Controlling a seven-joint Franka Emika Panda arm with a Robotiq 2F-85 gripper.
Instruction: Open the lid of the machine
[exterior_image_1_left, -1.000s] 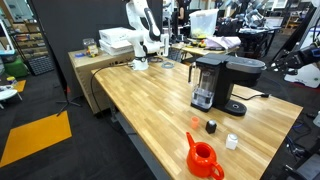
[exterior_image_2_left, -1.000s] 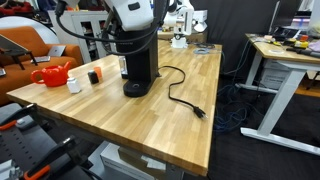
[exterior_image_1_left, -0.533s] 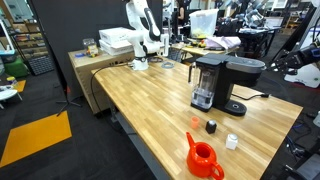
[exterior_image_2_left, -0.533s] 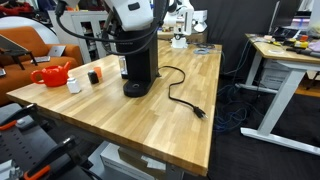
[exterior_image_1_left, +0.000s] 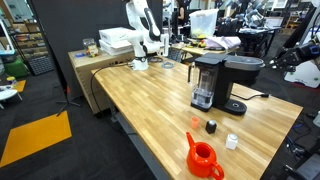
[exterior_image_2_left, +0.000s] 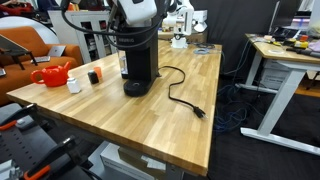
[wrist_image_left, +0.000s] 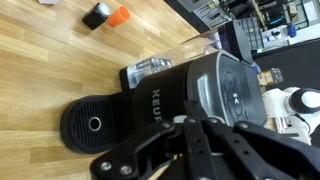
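Jaws above machine (wrist_image_left: 150, 105), lid (wrist_image_left: 228, 88) closed

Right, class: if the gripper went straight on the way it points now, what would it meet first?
Probably the lid of the machine: in the wrist view the gripper points forward at its front edge. Depth is unclear, so the exact spot is a guess.

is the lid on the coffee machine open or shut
Shut. In an exterior view the lid lies flat and level on the head of the machine, with no raised edge. The wrist view also shows it flush.
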